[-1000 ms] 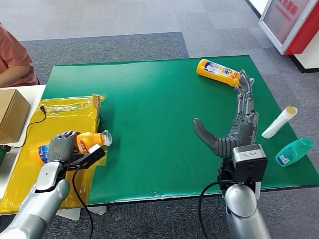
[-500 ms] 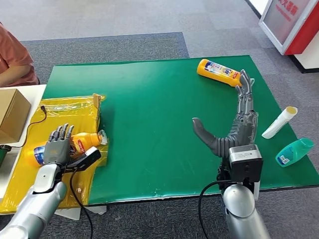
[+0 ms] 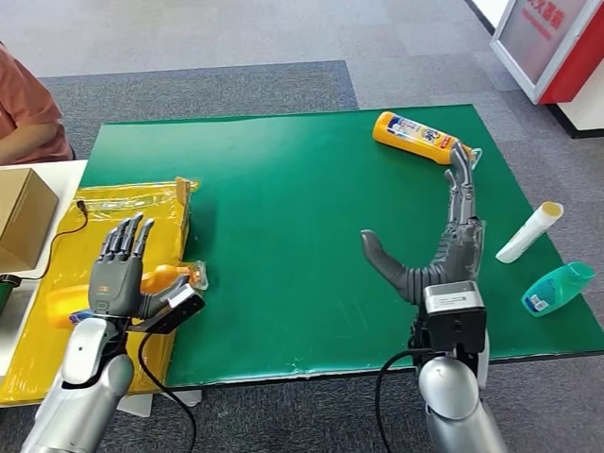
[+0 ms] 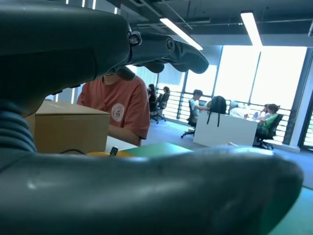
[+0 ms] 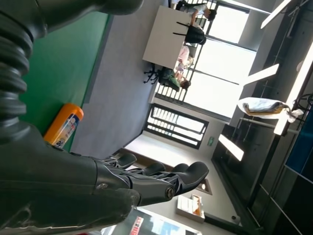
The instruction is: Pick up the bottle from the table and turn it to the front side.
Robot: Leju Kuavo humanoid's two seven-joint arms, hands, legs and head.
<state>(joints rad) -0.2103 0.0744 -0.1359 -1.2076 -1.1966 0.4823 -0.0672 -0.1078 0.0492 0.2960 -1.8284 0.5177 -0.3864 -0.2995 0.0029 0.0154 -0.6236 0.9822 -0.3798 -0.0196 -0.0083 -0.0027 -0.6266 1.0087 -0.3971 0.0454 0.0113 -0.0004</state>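
Note:
An orange bottle [image 3: 162, 276] lies on its side on the yellow plastic sheet [image 3: 135, 212] at the table's left, its clear cap pointing toward the green mat [image 3: 285, 189]. My left hand [image 3: 121, 269] hovers just over it, open, fingers spread and holding nothing; it hides the bottle's middle. My right hand [image 3: 442, 241] is open above the mat, thumb out to the left, and its fingertips reach the near end of a second yellow-orange bottle [image 3: 416, 137] lying at the far right. The right wrist view shows that bottle [image 5: 64, 125] beyond my straight fingers [image 5: 147, 181].
A white tube [image 3: 530, 231] and a teal bottle [image 3: 558, 287] lie at the mat's right edge. A cardboard box [image 3: 22, 217] sits at the far left, with a person in an orange shirt [image 3: 25, 104] behind it. A red-and-white stand [image 3: 548, 47] is at the back right.
My left hand let go of the orange bottle and opened its fingers; the bottle now lies on the yellow sheet. My right hand edged back from the far bottle.

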